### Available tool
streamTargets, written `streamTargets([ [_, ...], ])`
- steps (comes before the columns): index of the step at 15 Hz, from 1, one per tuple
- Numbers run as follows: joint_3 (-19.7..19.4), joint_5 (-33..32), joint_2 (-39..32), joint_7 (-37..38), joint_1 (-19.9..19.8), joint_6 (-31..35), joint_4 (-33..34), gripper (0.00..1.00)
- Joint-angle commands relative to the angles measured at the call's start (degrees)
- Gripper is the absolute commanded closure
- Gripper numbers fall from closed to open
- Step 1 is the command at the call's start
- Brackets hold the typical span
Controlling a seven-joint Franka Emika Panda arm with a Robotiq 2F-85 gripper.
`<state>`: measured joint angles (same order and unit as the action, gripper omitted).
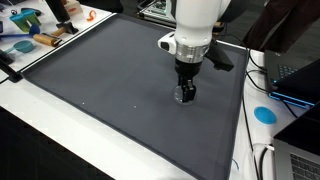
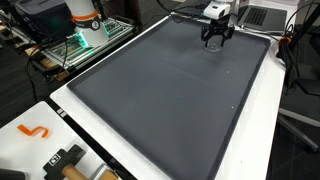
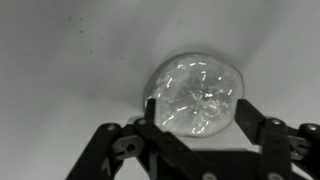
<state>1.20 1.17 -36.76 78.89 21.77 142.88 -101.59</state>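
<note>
In an exterior view, from the left: some small tools (image 1: 30,42) lay on the white table (image 1: 60,140); then came the wide dark mat (image 1: 90,90); over its right part the gripper (image 1: 185,95) pointed straight down, its tips close to the mat; well apart to the right lay a blue disc (image 1: 264,113). In the wrist view the clear round thing (image 3: 197,90) sat on the mat between the jaws; they stood wide, one at each flank of it, but whether they already pressed on it I could not tell. It looked glossy and crinkled, like thin plastic or film; I judged it very light, soft and easy to crush, also a little slippery; it might slide on the mat. The best hold seemed to be across its widest middle, low down, with gentle force.
</note>
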Motion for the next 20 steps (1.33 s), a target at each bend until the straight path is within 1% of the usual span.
streamTargets([
  [1,0.8,1.0,-1.9,-0.5,-0.8,1.3,1.3,0.37],
  [3,0.7,0.9,-1.9,-0.5,-0.7,1.1,1.6,0.56],
  [9,0.9,0.9,-1.8,-1.0,-0.9,0.5,1.9,0.98],
  [11,1.1,1.0,-1.9,-1.1,-1.0,0.2,2.1,1.0],
  [13,1.1,1.0,-1.8,-1.2,-1.0,0.0,2.1,0.99],
  [14,1.0,0.9,-1.7,-1.1,-1.0,-0.1,2.1,1.0],
  [15,0.9,0.8,-1.6,-1.1,-1.0,-0.3,2.1,0.99],
  [20,0.7,0.6,-1.0,-1.0,-0.9,-0.8,1.8,0.99],
])
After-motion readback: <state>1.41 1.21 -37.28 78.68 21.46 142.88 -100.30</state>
